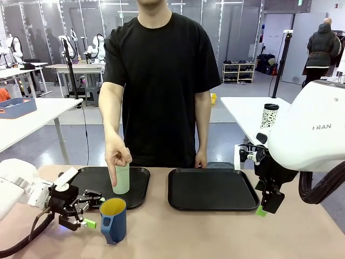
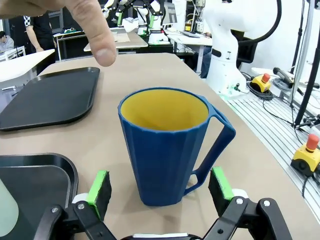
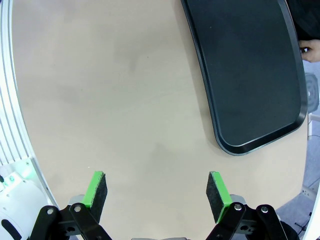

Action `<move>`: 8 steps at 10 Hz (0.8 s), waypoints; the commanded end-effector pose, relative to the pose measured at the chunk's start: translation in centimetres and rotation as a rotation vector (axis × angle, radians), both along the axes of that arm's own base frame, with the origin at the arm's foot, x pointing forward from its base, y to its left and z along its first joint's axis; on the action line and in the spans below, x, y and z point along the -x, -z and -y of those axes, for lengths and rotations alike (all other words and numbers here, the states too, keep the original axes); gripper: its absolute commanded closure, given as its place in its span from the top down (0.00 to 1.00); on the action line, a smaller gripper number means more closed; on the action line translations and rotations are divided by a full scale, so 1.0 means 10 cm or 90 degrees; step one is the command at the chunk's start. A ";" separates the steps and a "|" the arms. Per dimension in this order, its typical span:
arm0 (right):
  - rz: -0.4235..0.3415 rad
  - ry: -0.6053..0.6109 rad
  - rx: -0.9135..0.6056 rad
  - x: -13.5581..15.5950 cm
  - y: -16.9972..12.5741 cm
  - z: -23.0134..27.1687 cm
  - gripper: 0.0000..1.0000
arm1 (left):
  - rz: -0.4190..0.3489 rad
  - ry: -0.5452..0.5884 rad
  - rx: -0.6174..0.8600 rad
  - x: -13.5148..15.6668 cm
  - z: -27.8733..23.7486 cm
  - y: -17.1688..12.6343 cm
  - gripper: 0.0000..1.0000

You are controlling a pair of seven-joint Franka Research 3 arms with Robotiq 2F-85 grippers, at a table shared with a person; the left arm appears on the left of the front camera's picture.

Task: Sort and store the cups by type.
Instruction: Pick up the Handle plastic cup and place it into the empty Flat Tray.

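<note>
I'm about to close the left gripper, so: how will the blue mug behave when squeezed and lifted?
The blue mug looks like rigid faceted plastic, so it probably won't deform. It is empty, yellow inside showing, so likely light. Its handle sits near one pad of the left gripper, and the tapered walls might let it twist or slip.

Tall pale green tumbler (image 1: 121,179) stands upright on a black tray (image 1: 139,186). At its 6 o'clock, the dark blue, yellow-lined mug (image 1: 113,219) stands upright on the table (image 1: 188,232).

Green tumbler (image 1: 122,182) rim hidden behind the person's hand (image 1: 116,155), black tray (image 3: 250,75) cut off by the top edge of the right wrist view
</note>
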State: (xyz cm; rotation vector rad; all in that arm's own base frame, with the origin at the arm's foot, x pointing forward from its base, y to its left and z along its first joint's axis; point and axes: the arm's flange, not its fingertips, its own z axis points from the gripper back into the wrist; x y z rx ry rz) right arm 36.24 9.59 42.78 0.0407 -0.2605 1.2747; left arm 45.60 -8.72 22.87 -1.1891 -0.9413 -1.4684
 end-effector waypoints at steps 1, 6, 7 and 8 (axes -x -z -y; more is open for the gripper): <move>0.006 0.015 0.006 0.04 0.06 -0.02 1.00 | 0.017 0.007 0.028 -0.04 0.09 0.06 1.00; 0.006 0.015 0.006 0.04 0.06 -0.02 1.00 | 0.009 0.021 0.044 -0.05 0.31 0.12 1.00; 0.006 0.015 0.006 0.04 0.06 -0.02 1.00 | 0.009 0.027 0.047 -0.05 0.36 0.13 1.00; 0.006 0.015 0.006 0.04 0.06 -0.02 1.00 | 0.007 0.036 0.049 -0.04 0.41 0.15 1.00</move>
